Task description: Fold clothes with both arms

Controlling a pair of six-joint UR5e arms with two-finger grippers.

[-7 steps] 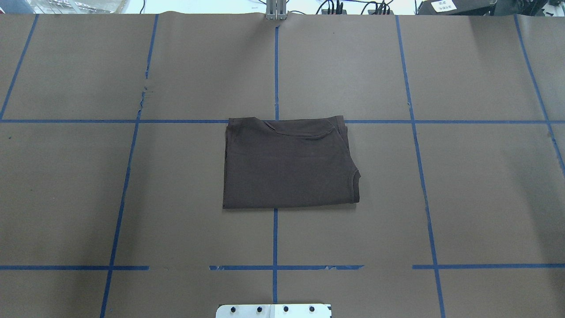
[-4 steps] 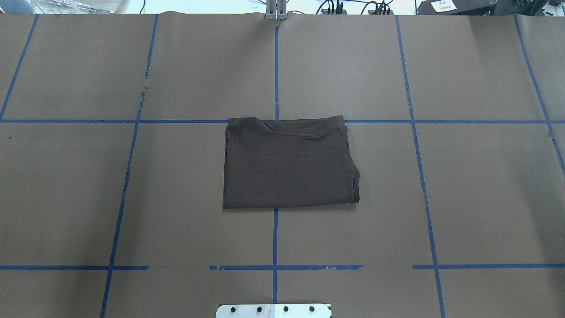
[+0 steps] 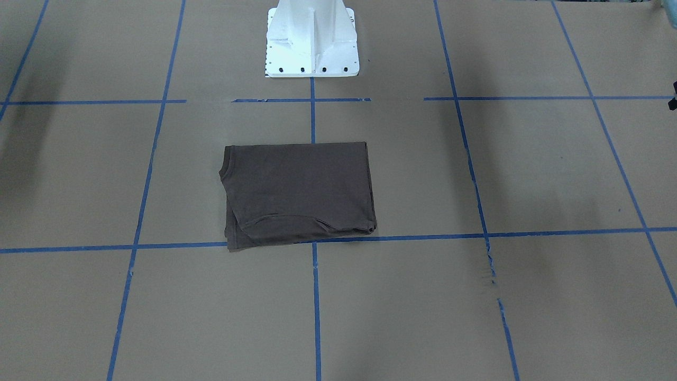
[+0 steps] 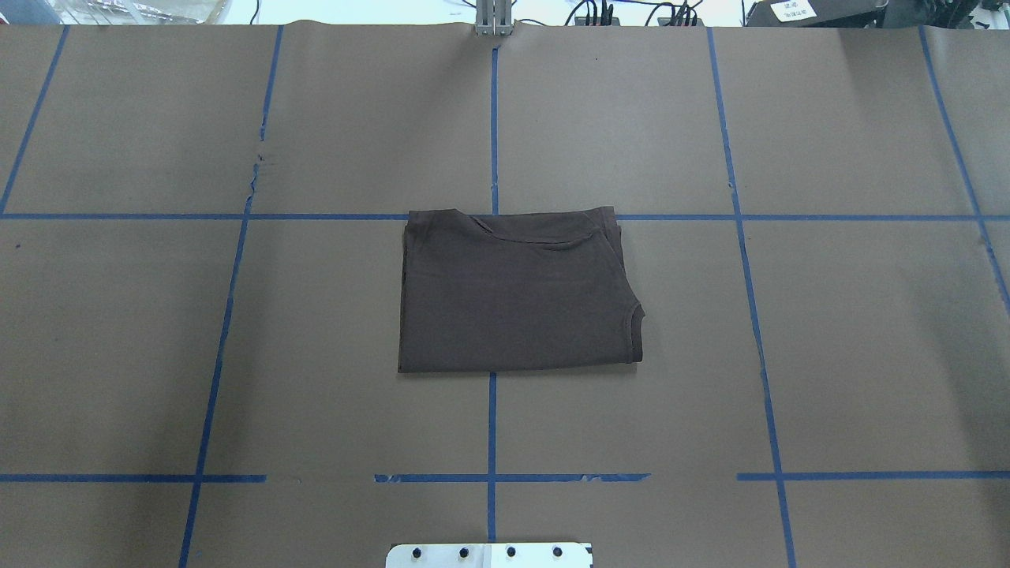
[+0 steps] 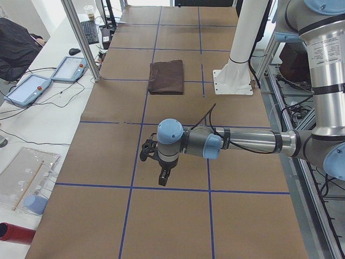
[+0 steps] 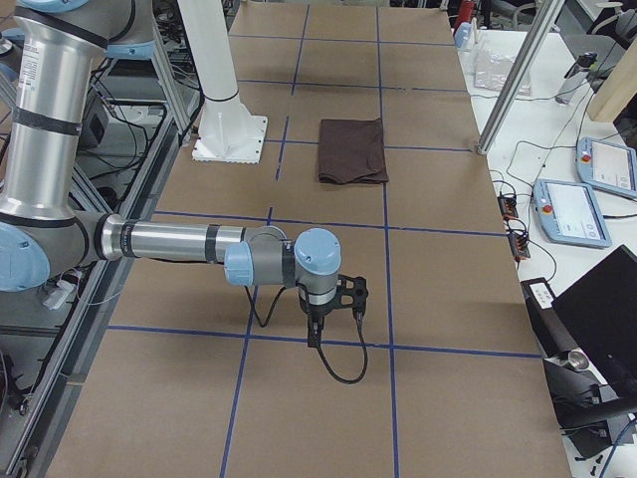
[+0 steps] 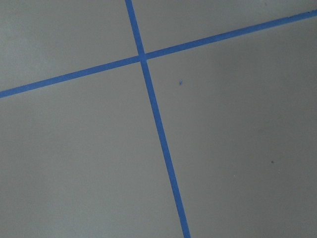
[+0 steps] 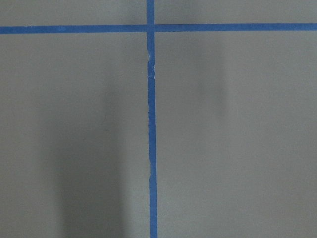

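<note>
Left pincer (image 5: pixel 163 178) & right pincer (image 6: pixel 315 334): can't tell if clenched or let go. Both well away from T-shirt (image 4: pixel 517 292), folded flat mid tabletop (image 4: pixel 868 355). Prob. soft, light, floppy; grab by corners.

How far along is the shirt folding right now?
Done: the T-shirt lies folded into a neat rectangle in the middle of the table. In hand: nothing; the left gripper and right gripper hang over bare table at opposite ends, far from it. Left: apparently nothing, unless a tighter fold is wanted.
</note>
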